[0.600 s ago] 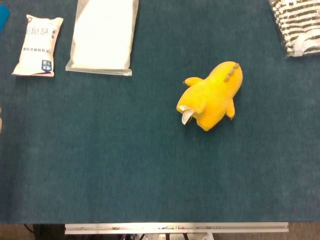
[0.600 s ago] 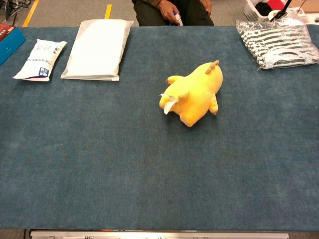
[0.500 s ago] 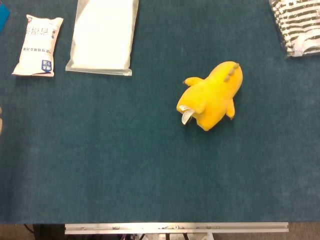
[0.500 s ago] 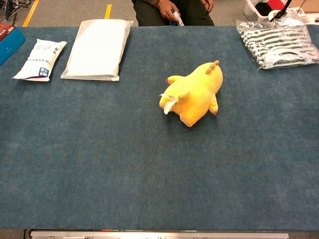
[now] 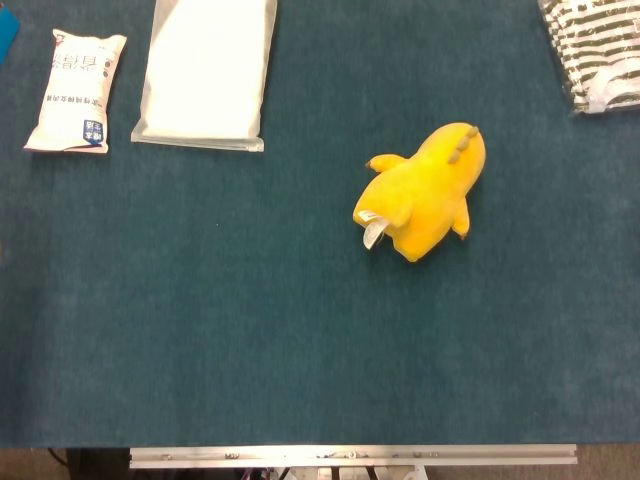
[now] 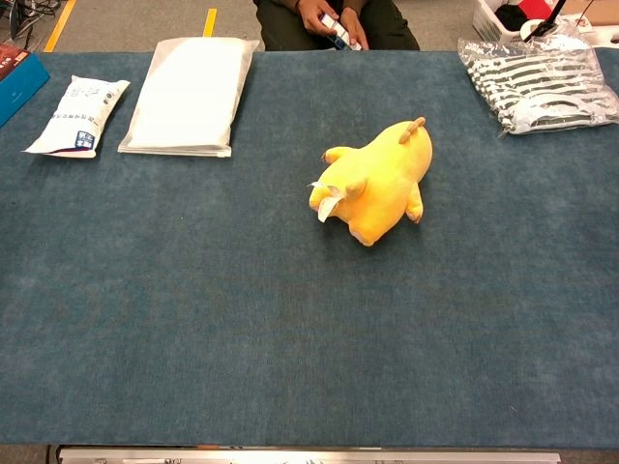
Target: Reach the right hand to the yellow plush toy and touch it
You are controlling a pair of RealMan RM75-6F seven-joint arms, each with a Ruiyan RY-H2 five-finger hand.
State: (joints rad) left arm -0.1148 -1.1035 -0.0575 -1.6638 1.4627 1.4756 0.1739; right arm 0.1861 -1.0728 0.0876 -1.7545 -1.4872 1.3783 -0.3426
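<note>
Unmoved since earlier, yellow plush toy (image 5: 422,191) lies tilted, white tag showing.

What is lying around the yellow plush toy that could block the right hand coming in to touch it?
Nothing visible does. The yellow plush toy lies alone on bare blue carpet; the striped clothing pack sits well off at the far right corner. Neither hand is in view, so its path cannot be judged.

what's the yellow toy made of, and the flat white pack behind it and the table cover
Yellow plush toy: soft fuzzy fabric, matte, with a sewn-in tag. Flat white pack: probably clear glossy plastic film over something white. Table cover: looks like short-pile felt or carpet, matte teal.
</note>
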